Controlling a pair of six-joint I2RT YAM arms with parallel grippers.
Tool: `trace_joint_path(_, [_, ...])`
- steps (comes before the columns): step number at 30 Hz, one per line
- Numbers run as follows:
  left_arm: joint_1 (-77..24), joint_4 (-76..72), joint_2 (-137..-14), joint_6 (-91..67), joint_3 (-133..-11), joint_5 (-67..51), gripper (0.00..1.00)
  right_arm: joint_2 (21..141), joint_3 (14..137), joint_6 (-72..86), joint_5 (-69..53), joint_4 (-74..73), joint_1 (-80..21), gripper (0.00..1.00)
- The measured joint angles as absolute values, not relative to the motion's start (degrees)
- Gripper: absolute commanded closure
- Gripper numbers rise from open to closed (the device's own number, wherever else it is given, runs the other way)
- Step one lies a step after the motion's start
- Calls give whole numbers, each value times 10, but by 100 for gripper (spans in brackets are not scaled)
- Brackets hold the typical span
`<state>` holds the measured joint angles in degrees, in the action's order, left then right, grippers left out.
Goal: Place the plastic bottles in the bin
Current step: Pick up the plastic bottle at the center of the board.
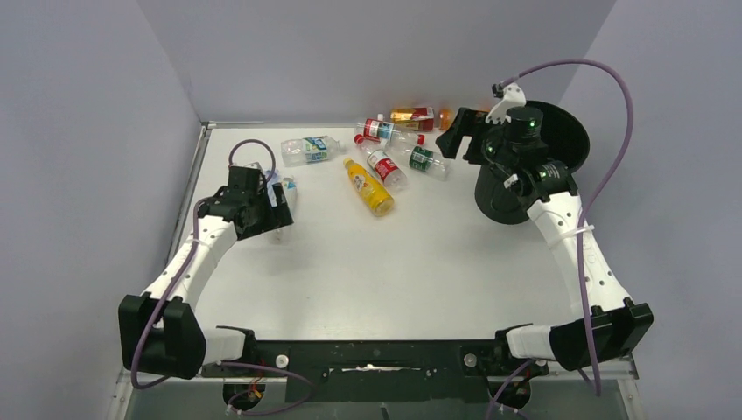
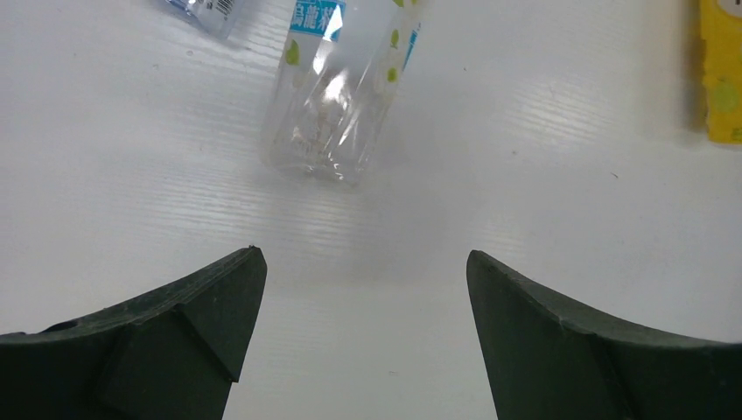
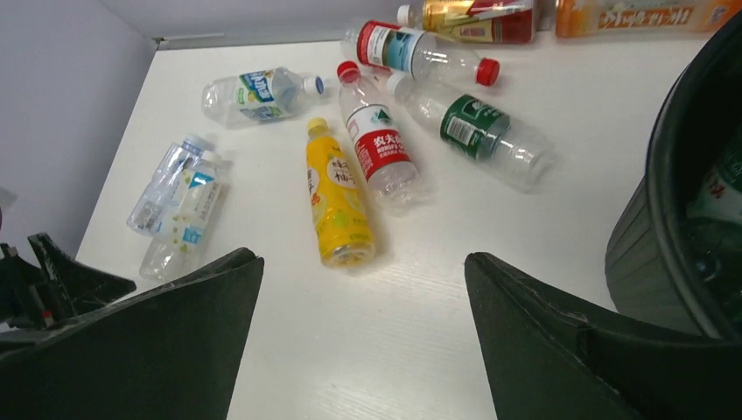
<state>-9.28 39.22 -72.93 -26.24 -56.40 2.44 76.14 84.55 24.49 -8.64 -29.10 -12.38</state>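
White flat table [image 1: 420, 262], one. Tall round matte black bin [image 1: 573, 140], one, upright at the far right of the table. The right wrist view looks into the bin [image 3: 643, 236] and shows dim clear plastic with a green patch, pieces not countable. Pincers, two: the left gripper [image 1: 273, 214] [image 2: 363, 262], jaws wide apart and empty, hangs over the left of the table, the base of a clear bottle just beyond its tips; the right gripper [image 1: 459, 136] [image 3: 363, 262], jaws likewise apart and empty, is raised just left of the bin. Plastic bottles [image 1: 385, 129] lying on the table, nine, all left of the bin. One orange bottle [image 3: 639, 16] and one amber bottle [image 3: 477, 16] with a red label lie along the far edge; one yellow bottle [image 3: 337, 197] lies mid-table. Six are clear:
- one red-and-blue-labelled bottle [image 3: 420, 52], red cap;
- one green-labelled bottle [image 3: 477, 131];
- one red-labelled bottle [image 3: 376, 144], red cap, white Chinese characters beginning 农夫;
- one blue-and-green-labelled bottle [image 3: 258, 92], white cap;
- a left-hand pair [image 3: 188, 219], side by side, where the nearer carries a blue label with green spots, its white characters cut off by the left wrist view's edge.
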Motion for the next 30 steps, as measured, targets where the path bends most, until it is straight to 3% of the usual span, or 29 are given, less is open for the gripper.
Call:
trace_joint_path(15, [-98,321,-841,-222,-568,154,15,703,713,269,-86,-297,-173,9])
trace_joint_path(30, [-124,278,-945,-218,-592,166,30,678,671,274,-86,-296,-177,9])
